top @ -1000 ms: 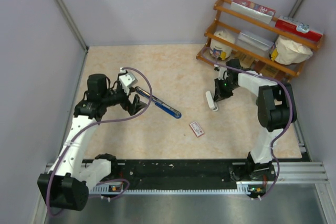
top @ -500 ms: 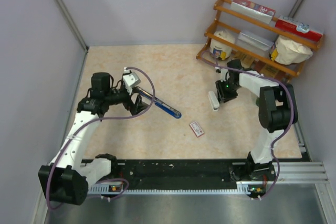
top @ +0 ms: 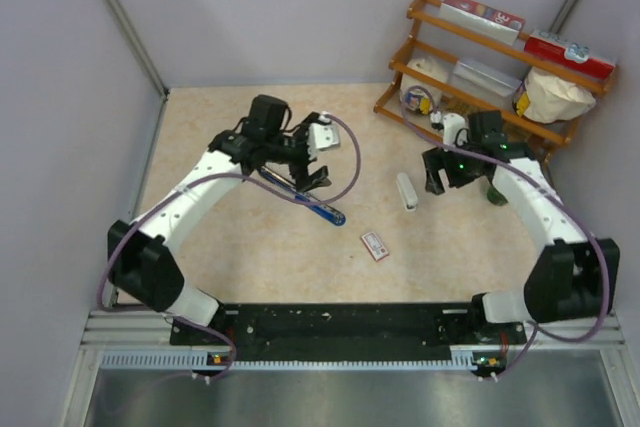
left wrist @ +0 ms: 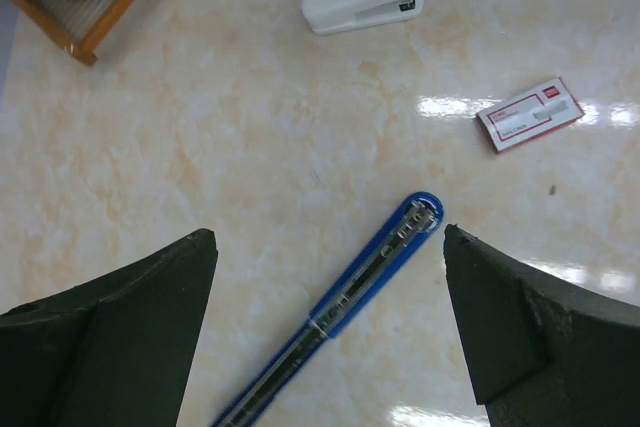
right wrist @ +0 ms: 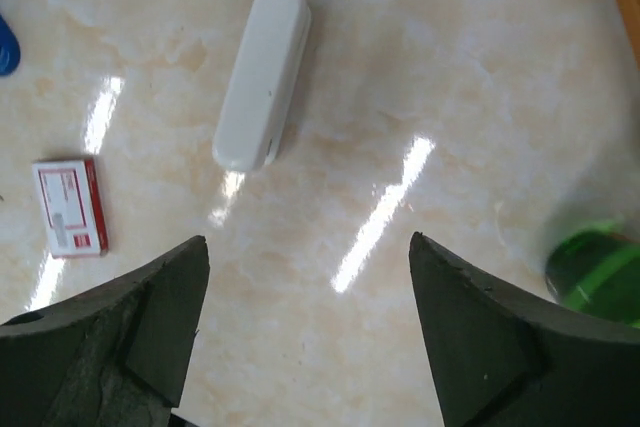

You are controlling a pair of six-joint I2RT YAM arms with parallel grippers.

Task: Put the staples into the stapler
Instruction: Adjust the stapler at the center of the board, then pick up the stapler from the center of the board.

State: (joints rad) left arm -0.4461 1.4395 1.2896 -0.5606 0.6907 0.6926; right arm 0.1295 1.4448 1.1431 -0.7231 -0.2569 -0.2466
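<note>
Left gripper (left wrist: pixel 328 247) hangs spread wide and empty over the blue stapler (left wrist: pixel 350 292); right gripper (right wrist: pixel 308 247) is also parted, clasping nothing.
Unfolded flat on the table (left wrist: pixel 200 127), the blue stapler runs from between the left fingers out ahead of them, untouched. A red-and-white staple box (left wrist: pixel 530 115) lies farther ahead, toward the right side of the left wrist view, apart from the stapler. Ahead of the right gripper's jaws lies a white stapler (right wrist: pixel 262 77), clear of both fingers.
</note>
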